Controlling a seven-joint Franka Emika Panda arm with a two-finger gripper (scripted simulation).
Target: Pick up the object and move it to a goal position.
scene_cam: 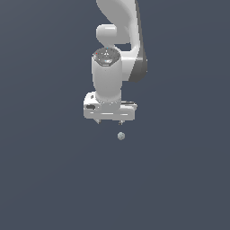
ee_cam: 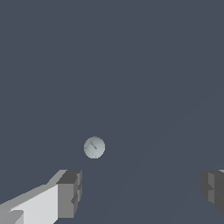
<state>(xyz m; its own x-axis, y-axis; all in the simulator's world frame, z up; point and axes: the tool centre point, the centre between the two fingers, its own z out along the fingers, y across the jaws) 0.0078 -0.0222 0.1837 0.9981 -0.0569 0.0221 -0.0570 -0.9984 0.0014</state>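
Observation:
The object is a tiny pale grey-blue ball (scene_cam: pixel 121 136) on the dark grey surface. My white gripper (scene_cam: pixel 109 122) hangs just above and slightly toward the exterior view's left of it, jaws spread wide and empty. In the wrist view the ball (ee_cam: pixel 94 147) lies beyond the two fingertips (ee_cam: pixel 70 192), nearer the one finger than the other and not between them. The gripper (ee_cam: pixel 141 189) is open and holds nothing.
The plain dark grey surface (scene_cam: pixel 54 179) fills both views. The white arm (scene_cam: pixel 119 27) rises behind the gripper at the upper middle of the exterior view. No goal marker shows.

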